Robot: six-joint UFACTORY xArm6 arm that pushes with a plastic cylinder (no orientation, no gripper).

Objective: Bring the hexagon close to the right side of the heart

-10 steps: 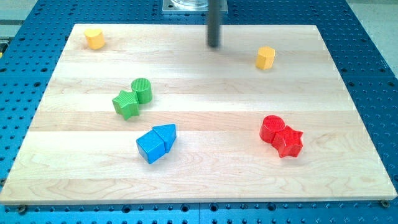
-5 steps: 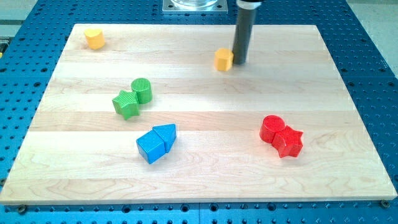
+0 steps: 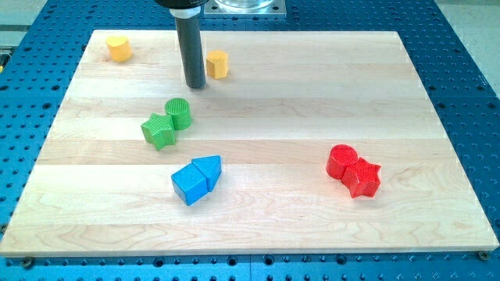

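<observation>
The yellow hexagon [image 3: 217,64] lies near the view's top, left of centre. The yellow heart [image 3: 119,48] sits at the top left corner of the board, well to the left of the hexagon. My tip [image 3: 195,84] is just left of and slightly below the hexagon, between it and the heart, close to the hexagon's left side; I cannot tell whether they touch.
A green cylinder [image 3: 179,113] and green star [image 3: 158,130] sit together below my tip. A blue cube [image 3: 190,185] and blue triangular block [image 3: 208,168] lie lower centre-left. A red cylinder [image 3: 341,161] and red star [image 3: 362,179] lie at the right.
The hexagon has slid leftward across the top of the board, from the right side to left of centre. My rod has moved left too and now stands on the hexagon's left.
</observation>
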